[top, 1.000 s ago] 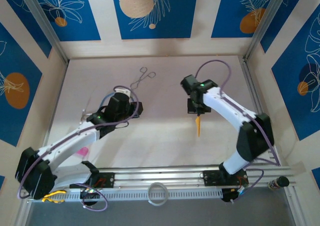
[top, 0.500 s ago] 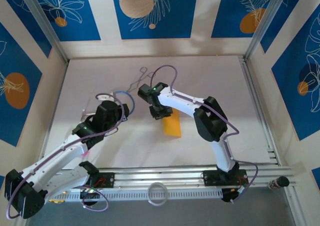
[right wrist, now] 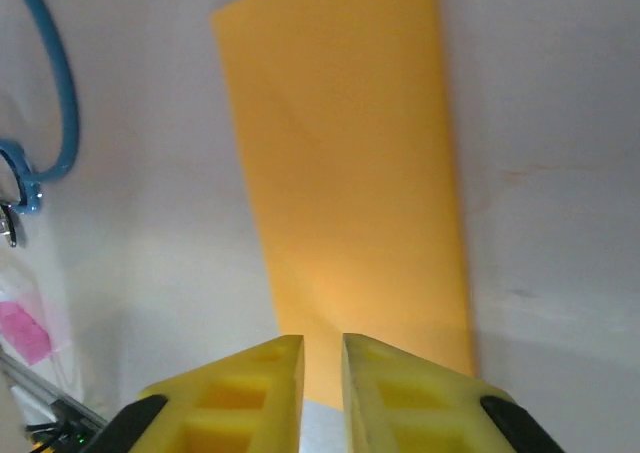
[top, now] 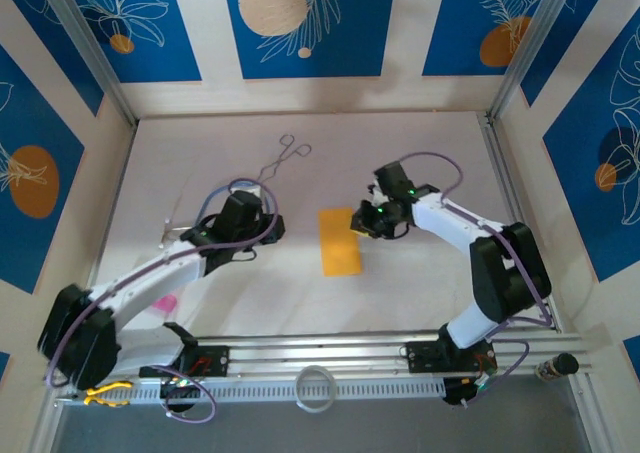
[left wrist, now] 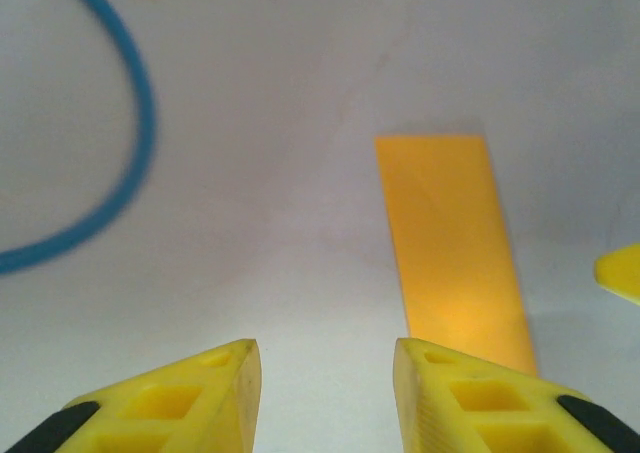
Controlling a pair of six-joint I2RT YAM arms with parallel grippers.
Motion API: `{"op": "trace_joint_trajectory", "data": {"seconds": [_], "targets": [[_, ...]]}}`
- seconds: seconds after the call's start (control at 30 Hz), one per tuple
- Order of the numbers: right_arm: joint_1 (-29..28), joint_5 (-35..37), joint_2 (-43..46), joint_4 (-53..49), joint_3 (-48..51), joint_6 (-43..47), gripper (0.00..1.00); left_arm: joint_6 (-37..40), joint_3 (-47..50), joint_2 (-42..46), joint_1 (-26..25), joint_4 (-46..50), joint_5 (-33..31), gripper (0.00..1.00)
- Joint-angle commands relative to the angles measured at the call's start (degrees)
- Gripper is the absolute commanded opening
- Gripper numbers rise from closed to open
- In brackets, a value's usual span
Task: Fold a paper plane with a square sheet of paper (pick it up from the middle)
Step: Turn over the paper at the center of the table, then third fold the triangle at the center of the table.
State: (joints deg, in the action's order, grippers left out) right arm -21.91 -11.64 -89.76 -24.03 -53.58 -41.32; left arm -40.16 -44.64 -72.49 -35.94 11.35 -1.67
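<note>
Left gripper [top: 268,223] is raised above the table [top: 420,153] with its yellow fingers wide apart and nothing between them. It is at 9 o'clock from the paper sheet [top: 338,245], near it but not touching. In the left wrist view the sheet [left wrist: 455,243] lies a little past the fingers, toward 1 o'clock.

The orange-yellow sheet lies flat in the middle of the table. It looks like a long strip now, with its short ends at 6 and 12 o'clock, so I think it is folded in half.

Right gripper [top: 360,221] is at the sheet's far corner, at 1 o'clock. In its own camera the fingers are almost together, with only a thin slit between them, right at the paper's edge [right wrist: 350,163]. I cannot tell if they pinch the paper.

To do this fold well, I think the left gripper should come in and press the sheet down so it cannot slide. The right gripper should move the corner slowly, line the edges up, then rub along the crease.

Far back, at 11 o'clock, lie thin metal tongs [top: 283,158], well out of the way.
</note>
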Motion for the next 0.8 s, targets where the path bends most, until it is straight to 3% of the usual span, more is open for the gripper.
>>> {"op": "trace_joint_trajectory", "data": {"seconds": [0.0, 0.37, 0.77], "targets": [[2.8, -12.5, 1.3, 13.3, 6.7, -3.3, 0.14, 0.0, -4.1, -5.3, 0.7, -4.3, 12.2, 0.4], [4.0, -16.0, -6.8, 19.8, 9.6, -3.4, 0.08, -4.6, -7.9, -18.2, 0.7, -9.1, 24.3, 0.4], [4.5, -14.1, -12.3, 24.0, 15.8, -6.0, 0.08, -7.2, -9.1, -26.1, 0.7, -11.5, 29.4, 0.39]]}}
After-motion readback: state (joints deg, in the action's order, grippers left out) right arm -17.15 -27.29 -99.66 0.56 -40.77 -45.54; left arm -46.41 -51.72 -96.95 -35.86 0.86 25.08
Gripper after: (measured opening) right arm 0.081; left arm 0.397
